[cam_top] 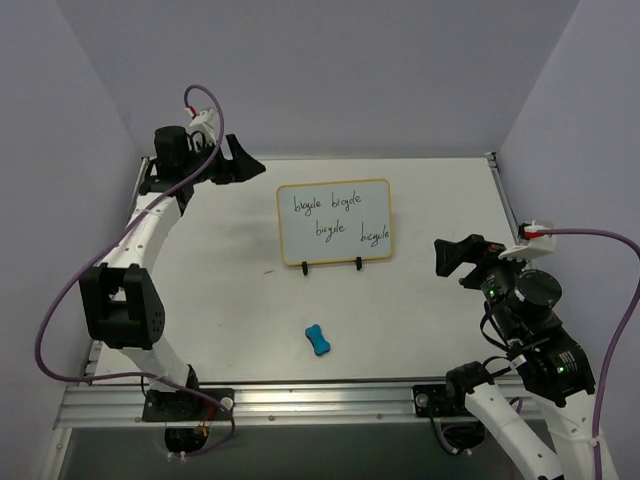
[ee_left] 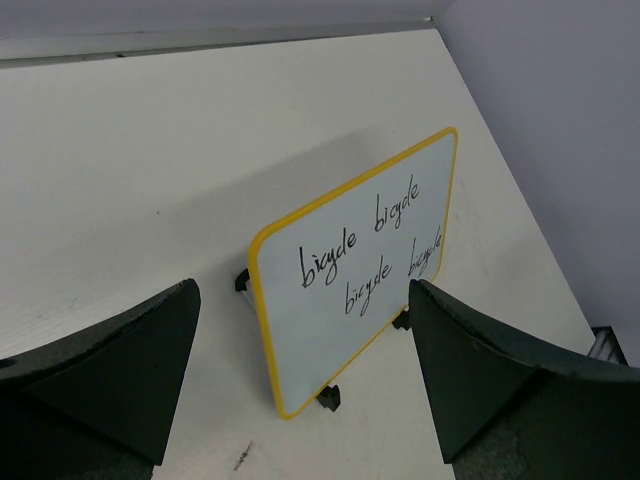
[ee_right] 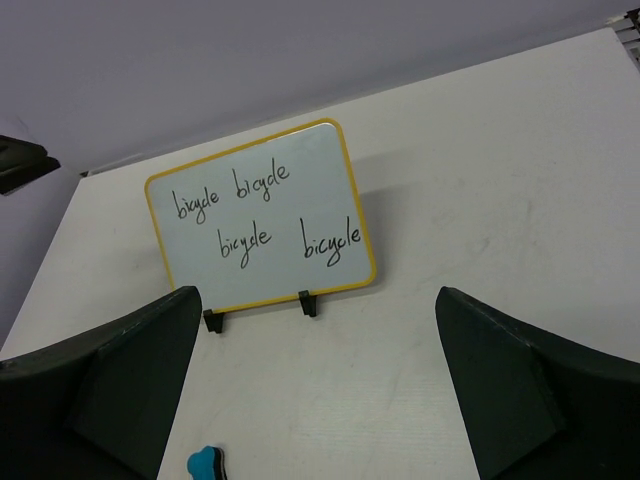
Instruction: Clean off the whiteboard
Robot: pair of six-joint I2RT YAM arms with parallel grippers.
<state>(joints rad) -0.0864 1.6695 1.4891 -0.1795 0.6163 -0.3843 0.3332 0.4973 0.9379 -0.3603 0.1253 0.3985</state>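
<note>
The whiteboard [cam_top: 335, 222] stands upright on two black clip feet in the middle of the table, with "bicycle" handwritten on it several times in black. It also shows in the left wrist view [ee_left: 350, 275] and the right wrist view [ee_right: 260, 225]. A blue bone-shaped eraser [cam_top: 319, 340] lies on the table in front of the board, and its tip shows in the right wrist view [ee_right: 205, 465]. My left gripper [cam_top: 252, 165] is open and empty, high at the back left of the board. My right gripper [cam_top: 448, 262] is open and empty, to the right of the board.
The table [cam_top: 230, 300] is white, with grey-lilac walls on three sides. A metal rail [cam_top: 300, 400] runs along the near edge by the arm bases. A small dark mark [ee_left: 243, 457] lies on the table near the board's left foot.
</note>
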